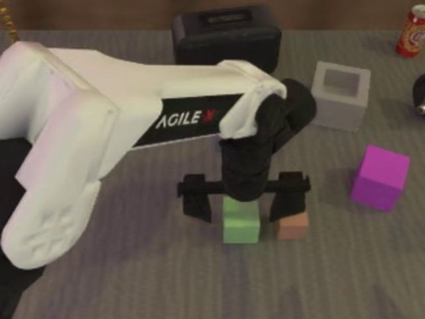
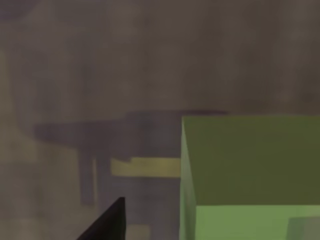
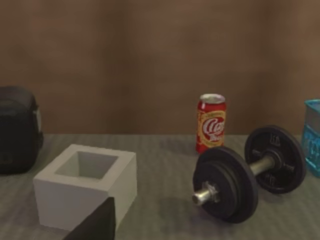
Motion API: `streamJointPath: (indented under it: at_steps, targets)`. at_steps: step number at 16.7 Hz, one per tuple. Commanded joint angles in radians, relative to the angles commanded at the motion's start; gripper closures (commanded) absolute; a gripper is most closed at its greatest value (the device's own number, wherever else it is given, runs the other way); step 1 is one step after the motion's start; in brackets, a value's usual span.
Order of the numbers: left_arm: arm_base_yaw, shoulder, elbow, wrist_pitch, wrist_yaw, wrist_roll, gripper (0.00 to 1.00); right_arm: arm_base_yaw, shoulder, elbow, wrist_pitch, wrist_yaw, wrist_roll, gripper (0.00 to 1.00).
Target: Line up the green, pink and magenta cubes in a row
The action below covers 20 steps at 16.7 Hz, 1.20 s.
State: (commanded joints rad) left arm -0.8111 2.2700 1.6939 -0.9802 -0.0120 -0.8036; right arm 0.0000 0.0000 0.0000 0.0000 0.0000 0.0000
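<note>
Jaws of the left gripper (image 1: 243,199) stood wide apart, one finger at 9 o'clock of the green cube (image 1: 241,221), the other at 3 o'clock, above the seam between green and pink; nothing was clamped. The wrist hung directly over the green cube's far edge.

Item 1, green cube: mid-sized, plain, solid, resting flat at table centre. The left wrist view showed its top face (image 2: 250,160) close below the camera, with one dark fingertip (image 2: 107,222) off its side and clear of it.

Item 2, pink cube (image 1: 293,226): smallest, just beside the green one at its 3 o'clock; whether the two touched could not be told, since the finger hid the gap.

Item 3, magenta cube (image 1: 380,177): largest, well apart at 2 o'clock of the pair, not yet in the row.

Handling, as judged: all three looked rigid, light and smooth-faced, not fragile. Best hold would be on two opposite flat side faces, squarely, low on the body. The magenta one would likely need nearly the full jaw spread.

Right gripper: parked; its wrist view looked over the grey hollow block (image 3: 86,192), a dumbbell (image 3: 250,172) and a soda can (image 3: 211,122).
</note>
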Motion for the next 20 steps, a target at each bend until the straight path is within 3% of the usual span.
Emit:
streamJointPath:
  at_steps: [6,14,20]
  targets:
    - [0.000,-0.005,0.015,-0.017,0.000,0.000,0.00,0.000,0.000,0.000,0.000,0.000,0.000,0.00]
    - [0.017,-0.067,0.170,-0.237,-0.001,-0.005,0.00,0.000,0.000,0.000,0.000,0.000,0.000,0.00]
    - [0.016,-0.074,0.162,-0.230,-0.001,-0.003,0.00,0.001,0.009,0.009,-0.006,0.001,-0.005,0.00]
